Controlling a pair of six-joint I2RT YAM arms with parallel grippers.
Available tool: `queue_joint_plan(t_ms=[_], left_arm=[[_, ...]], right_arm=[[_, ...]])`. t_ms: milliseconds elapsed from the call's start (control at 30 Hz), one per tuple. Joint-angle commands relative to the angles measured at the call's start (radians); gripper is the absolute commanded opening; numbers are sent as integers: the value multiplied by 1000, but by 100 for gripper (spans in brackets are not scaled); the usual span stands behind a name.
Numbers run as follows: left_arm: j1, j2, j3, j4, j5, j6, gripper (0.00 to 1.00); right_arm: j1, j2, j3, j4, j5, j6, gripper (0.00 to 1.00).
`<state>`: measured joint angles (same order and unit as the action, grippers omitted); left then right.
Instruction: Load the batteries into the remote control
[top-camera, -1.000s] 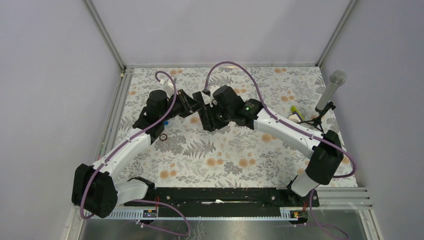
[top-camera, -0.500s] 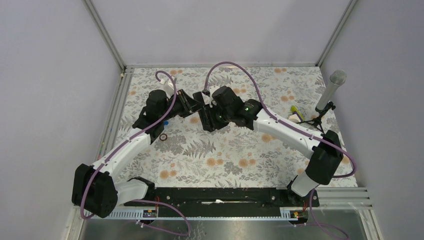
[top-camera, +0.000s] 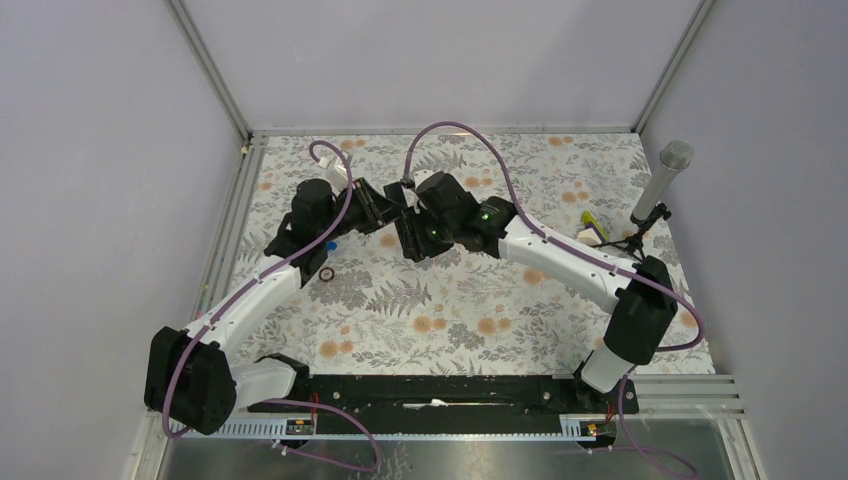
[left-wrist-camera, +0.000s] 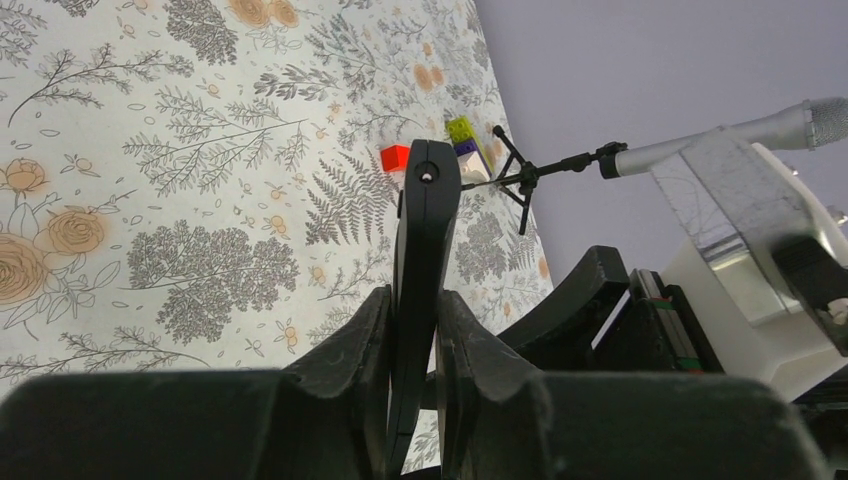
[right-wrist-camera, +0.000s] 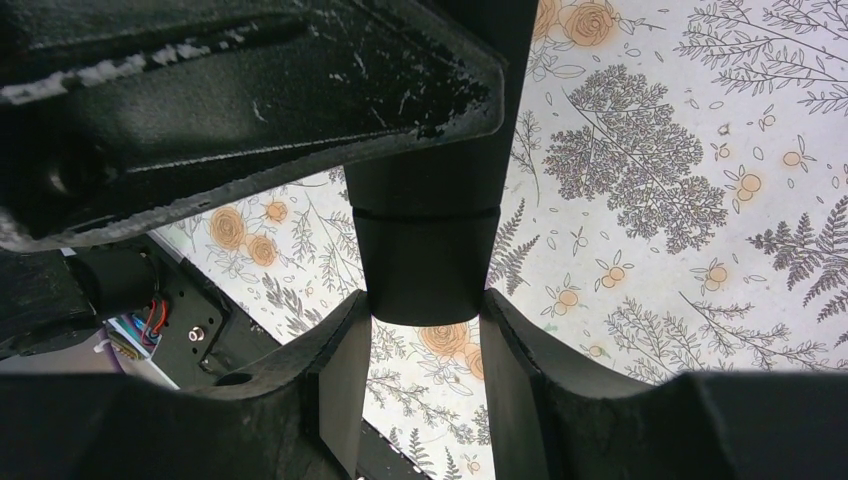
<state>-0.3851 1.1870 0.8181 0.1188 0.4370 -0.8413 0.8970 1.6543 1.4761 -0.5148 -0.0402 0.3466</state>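
Observation:
The remote control (left-wrist-camera: 424, 250), a slim black bar, stands edge-on between my left gripper's fingers, and the left gripper (left-wrist-camera: 413, 335) is shut on it. In the right wrist view the remote control's (right-wrist-camera: 428, 245) end, crossed by a seam, sits between my right gripper's fingertips. The right gripper (right-wrist-camera: 425, 318) is closed on its sides. From above, the left gripper (top-camera: 380, 205) and the right gripper (top-camera: 410, 226) meet over the middle of the far half of the floral table. The batteries are out of view.
A grey-headed microphone on a stand (top-camera: 660, 185) stands at the far right edge, with small coloured blocks (top-camera: 592, 222) beside it. The left wrist view shows a red block (left-wrist-camera: 395, 157) and a yellow-green block (left-wrist-camera: 461, 128). A small dark ring (top-camera: 327, 274) lies near the left arm.
The right arm has shifted slightly left and towards the back, closer to the left gripper. The left arm has stayed put, and both grips are unchanged.

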Motion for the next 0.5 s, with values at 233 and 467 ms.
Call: queue_joint_plan(t_ms=[233, 467], left_arm=[[-28, 9, 60, -97, 141, -11, 0], [-28, 34, 72, -103, 195, -22, 0]], right_arm=[[-10, -23, 5, 172, 157, 40, 40], [-31, -31, -10, 189, 145, 72, 42]])
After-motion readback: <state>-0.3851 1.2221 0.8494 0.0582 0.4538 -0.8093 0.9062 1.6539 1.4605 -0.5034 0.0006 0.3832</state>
